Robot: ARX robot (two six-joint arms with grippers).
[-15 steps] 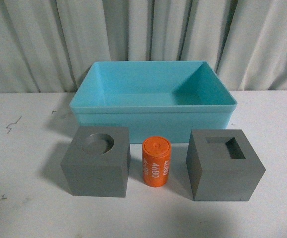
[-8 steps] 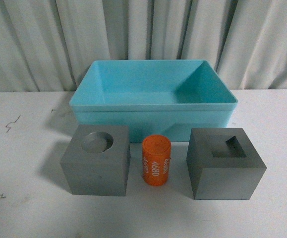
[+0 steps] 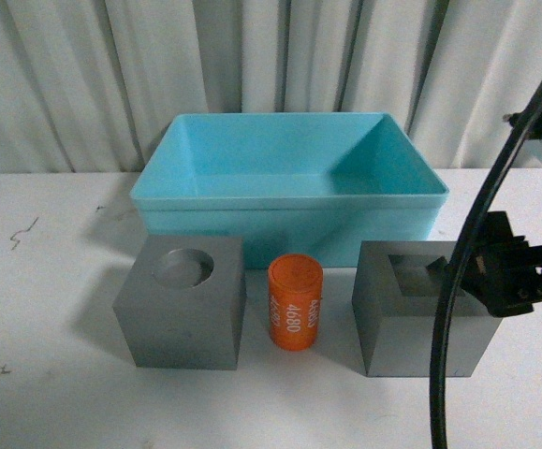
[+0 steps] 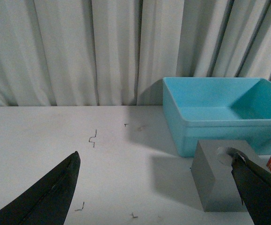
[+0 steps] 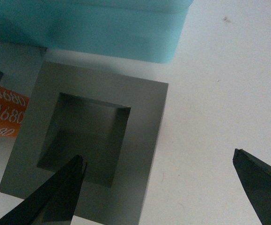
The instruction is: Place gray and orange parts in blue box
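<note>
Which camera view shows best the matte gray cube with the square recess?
The right wrist view: it looks down into the matte gray cube with the square recess, with nearly the whole recess visible. The front view shows the cube partly behind the right arm. The left wrist view does not show it.

Soft, even, rather dim light fills all three views, without glare. In the front view the matte gray cube with a round recess [image 3: 181, 301] throws a faint shadow on the white desk [image 3: 46, 374] towards nine o'clock, so light arrives from about three o'clock. That picture is slightly grainy, and the black cable [image 3: 437, 374] at four o'clock is blurred. In the right wrist view the right hand [image 5: 158, 157] and the turquoise plastic bin [image 5: 88, 28] look soft-edged.
</note>
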